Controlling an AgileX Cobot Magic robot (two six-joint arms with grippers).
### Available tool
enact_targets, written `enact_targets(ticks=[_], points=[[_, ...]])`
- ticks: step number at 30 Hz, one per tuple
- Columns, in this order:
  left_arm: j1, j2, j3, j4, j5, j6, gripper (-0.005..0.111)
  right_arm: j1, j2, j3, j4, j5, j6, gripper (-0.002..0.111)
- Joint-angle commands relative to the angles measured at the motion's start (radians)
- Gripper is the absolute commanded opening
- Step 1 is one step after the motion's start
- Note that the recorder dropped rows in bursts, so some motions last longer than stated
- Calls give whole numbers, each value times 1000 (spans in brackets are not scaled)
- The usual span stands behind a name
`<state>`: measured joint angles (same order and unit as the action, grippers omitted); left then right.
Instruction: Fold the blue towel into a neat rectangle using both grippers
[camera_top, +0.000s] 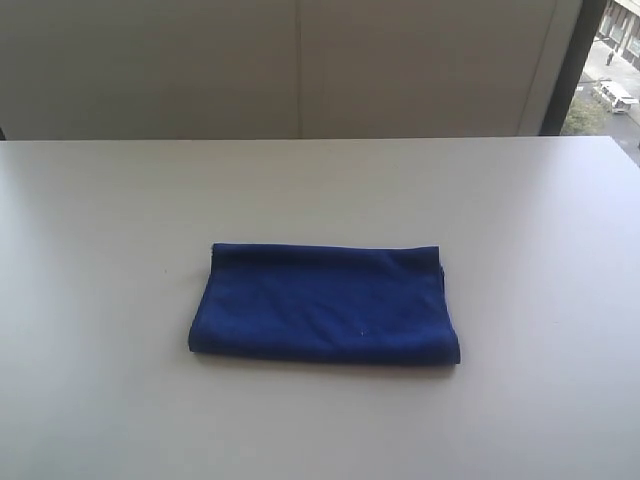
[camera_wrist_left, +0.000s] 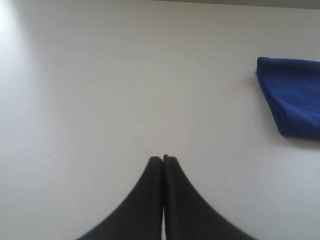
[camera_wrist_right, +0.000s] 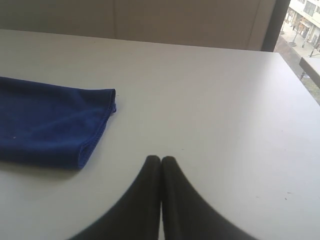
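The blue towel (camera_top: 325, 302) lies folded into a flat rectangle in the middle of the white table (camera_top: 100, 250), with nothing touching it. No arm shows in the exterior view. In the left wrist view my left gripper (camera_wrist_left: 163, 159) is shut and empty over bare table, and one end of the towel (camera_wrist_left: 295, 97) lies well off to its side. My right gripper (camera_wrist_right: 161, 160) is also shut on nothing, with the other end of the towel (camera_wrist_right: 50, 122) a short way from it. No white tag is visible.
The table's far edge (camera_top: 320, 140) meets a plain wall. A dark window frame (camera_top: 562, 65) stands at the back right, with a street outside.
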<state>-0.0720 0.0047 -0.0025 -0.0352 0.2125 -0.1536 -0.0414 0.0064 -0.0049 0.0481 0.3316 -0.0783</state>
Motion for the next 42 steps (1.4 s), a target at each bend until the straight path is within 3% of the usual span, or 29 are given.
enact_targets(ticks=[1, 42], points=[[1, -5, 3, -4, -2, 1, 0, -10, -6, 5, 5, -15, 5, 0], [1, -5, 3, 3, -2, 47, 0, -10, -6, 5, 5, -15, 5, 0]])
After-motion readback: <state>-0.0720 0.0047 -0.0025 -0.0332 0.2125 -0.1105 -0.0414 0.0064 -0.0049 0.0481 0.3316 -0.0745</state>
